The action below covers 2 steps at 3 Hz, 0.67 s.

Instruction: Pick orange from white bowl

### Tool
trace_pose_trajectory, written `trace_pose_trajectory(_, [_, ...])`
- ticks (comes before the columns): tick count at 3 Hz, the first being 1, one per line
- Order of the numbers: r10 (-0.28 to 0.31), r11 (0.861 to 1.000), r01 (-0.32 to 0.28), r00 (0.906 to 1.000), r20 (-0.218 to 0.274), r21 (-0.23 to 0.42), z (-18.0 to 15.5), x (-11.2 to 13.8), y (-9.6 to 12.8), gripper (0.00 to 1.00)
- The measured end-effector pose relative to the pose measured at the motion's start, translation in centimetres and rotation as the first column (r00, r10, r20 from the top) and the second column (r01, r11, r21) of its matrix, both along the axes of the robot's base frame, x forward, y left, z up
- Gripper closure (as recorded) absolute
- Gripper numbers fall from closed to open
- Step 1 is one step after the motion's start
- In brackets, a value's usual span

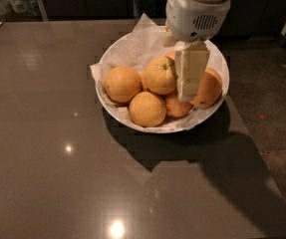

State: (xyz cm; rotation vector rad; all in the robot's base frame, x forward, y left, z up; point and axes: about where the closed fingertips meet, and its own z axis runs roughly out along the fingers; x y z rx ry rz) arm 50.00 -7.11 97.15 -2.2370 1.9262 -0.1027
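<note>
The white bowl (pixel 225 66) sits toward the back of the dark, glossy surface (pixel 58 173). It is lined with crinkled white paper (pixel 135 46) that pokes up past the far rim. The orange (pixel 160 74) (the palest one, bumpy, with a puckered dimple on top) rests near the middle of the bowl. It rides a little higher than the deeper-coloured fruits (pixel 123 83) packed around it.

The end effector (pixel 190 91) hangs from its rounded white housing (pixel 197 9) over the right half of the bowl. Its cream lower part is just beside the orange's right flank and in front of the right-hand fruit (pixel 210 88). From where I stand I cannot tell whether it touches the orange, but it is open and has hold of nothing.
</note>
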Motion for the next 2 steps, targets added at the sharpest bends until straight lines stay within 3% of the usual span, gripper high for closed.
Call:
trace_pose_trajectory(1, [0.006, 1.0, -0.006, 0.9996, -0.028, -0.019, -1.4, 0.7, 1.0, 0.21])
trace_pose_trajectory(2, [0.005, 0.999, -0.007, 0.9989, -0.046, -0.038, -2.6, 1.8, 1.6, 0.19])
